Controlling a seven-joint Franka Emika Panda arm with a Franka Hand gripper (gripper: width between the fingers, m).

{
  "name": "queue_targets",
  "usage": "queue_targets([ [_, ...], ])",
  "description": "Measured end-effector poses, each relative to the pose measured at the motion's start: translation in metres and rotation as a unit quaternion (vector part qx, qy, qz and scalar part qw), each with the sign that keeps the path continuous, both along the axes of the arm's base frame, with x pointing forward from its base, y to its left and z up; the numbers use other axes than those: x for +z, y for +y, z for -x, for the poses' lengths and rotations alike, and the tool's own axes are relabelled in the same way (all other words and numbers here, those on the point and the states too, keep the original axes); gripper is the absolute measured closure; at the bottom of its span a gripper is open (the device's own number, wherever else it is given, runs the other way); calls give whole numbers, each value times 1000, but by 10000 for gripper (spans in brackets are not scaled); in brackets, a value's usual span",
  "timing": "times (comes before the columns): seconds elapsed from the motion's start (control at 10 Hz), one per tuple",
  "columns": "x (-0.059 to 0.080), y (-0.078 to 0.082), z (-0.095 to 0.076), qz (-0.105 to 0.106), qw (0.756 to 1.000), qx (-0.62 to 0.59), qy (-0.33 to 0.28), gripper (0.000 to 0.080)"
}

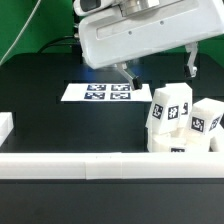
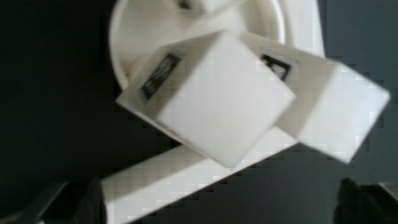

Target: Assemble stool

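Marker board [image 1: 108,92] mid-table; gripper [image 1: 128,79] hangs near the stool parts, jaws spread wide, holding nothing; stool parts, legs [image 1: 170,112] and seat [image 2: 199,35], sit by the table's front right edge; rigid, light-looking, smooth plastic, best pinched across a leg's flat faces

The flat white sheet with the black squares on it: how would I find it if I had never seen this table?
Start at the black table and look under the big white robot arm hanging over its far side. Mid-table lies the marker board, a thin white sheet printed with black square patterns. Unlike the blocky white stool parts on the exterior view's right, it lies perfectly flat.
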State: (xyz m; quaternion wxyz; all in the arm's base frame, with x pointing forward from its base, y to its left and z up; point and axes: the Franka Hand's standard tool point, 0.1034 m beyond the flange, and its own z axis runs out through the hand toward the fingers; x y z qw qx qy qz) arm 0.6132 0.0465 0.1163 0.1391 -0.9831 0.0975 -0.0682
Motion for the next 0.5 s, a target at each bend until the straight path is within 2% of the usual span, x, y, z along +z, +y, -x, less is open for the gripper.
queue_targets([
  [0.2, 3, 5, -2, 44, 989, 141, -17, 151],
  [0.3, 6, 11, -4, 51, 985, 167, -14, 151],
  [0.5, 7, 7, -6, 60, 971, 228, -31, 151],
])
